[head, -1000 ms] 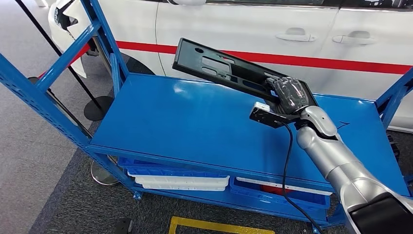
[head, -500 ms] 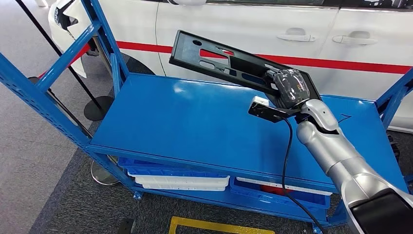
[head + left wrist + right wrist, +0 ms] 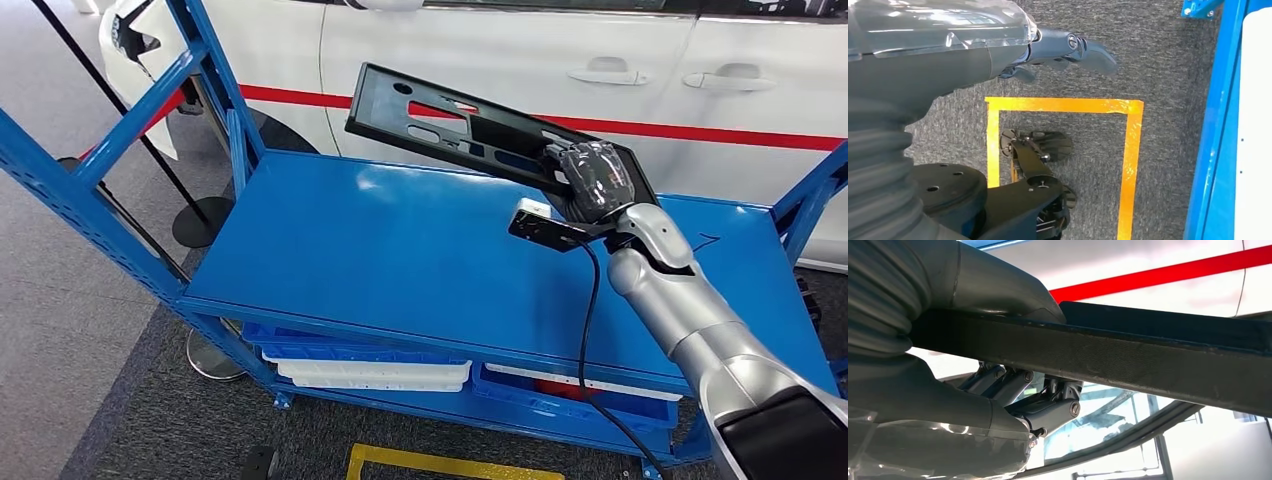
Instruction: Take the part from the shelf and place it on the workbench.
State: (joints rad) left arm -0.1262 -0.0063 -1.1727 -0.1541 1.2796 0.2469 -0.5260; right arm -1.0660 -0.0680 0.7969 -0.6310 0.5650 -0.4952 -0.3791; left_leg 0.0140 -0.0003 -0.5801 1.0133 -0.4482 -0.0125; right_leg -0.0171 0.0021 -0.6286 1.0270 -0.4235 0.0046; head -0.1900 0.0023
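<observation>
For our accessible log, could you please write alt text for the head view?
The robot's right hand holds a long black part by one end, tilted above the blue shelf. A white car with a red stripe stands behind.

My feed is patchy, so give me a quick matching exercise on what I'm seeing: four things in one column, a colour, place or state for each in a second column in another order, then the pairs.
Things:
1. black part
2. blue shelf
3. left hand
4. white tray

States or places:
A. hanging over the grey floor, holding nothing
B. on the lower level of the shelf
C. held up in the air by the right hand, tilted
D. bare top surface, in front of a white car

Pairs: 1-C, 2-D, 3-A, 4-B
</observation>
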